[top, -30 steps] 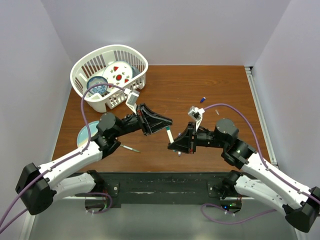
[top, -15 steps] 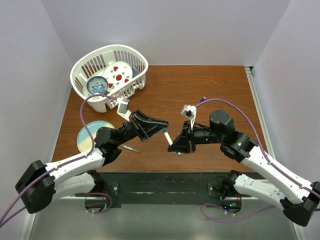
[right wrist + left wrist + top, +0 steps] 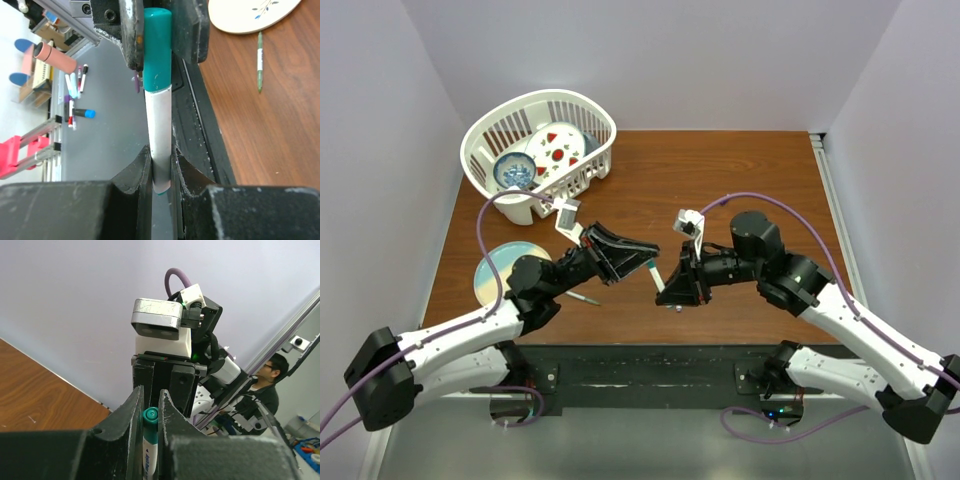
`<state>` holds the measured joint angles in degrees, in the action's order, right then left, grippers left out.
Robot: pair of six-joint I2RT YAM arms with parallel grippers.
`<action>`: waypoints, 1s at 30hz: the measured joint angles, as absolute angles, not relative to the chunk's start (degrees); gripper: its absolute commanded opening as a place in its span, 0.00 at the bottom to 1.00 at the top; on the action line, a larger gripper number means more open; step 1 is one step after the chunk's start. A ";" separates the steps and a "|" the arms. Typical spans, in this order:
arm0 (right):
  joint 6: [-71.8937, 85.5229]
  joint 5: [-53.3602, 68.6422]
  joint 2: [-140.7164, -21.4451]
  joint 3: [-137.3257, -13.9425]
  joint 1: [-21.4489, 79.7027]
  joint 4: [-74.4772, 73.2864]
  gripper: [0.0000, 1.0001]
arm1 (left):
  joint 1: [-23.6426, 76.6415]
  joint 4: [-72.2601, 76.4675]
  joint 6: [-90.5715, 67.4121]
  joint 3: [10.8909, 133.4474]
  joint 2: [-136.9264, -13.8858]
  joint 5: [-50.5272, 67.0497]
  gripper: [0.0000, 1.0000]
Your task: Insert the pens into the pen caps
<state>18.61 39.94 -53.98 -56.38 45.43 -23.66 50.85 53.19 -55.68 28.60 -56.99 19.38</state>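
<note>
The left gripper (image 3: 150, 396) clamped a teal cap (image 3: 157, 50), the right gripper (image 3: 161, 162) its pen (image 3: 160, 130), seemingly seated. Another pen (image 3: 582, 297) lay loose.

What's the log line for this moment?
left claw: shut on teal cap | right claw: shut on white pen | cap: on pen, mid-air | second pen: on table
</note>
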 measured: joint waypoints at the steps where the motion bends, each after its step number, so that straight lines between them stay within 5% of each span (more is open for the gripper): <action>1: 18.17 39.77 -54.00 -56.58 45.43 -23.79 0.00 | 50.92 52.07 -54.70 28.97 -56.51 19.38 0.00; 30: 17.82 41.63 -56.73 -60.62 46.59 -28.97 0.00 | 54.15 59.83 -54.33 24.62 -55.88 16.80 0.00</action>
<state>17.82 41.63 -56.73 -60.62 46.59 -28.97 54.15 59.83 -54.33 24.62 -55.88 16.80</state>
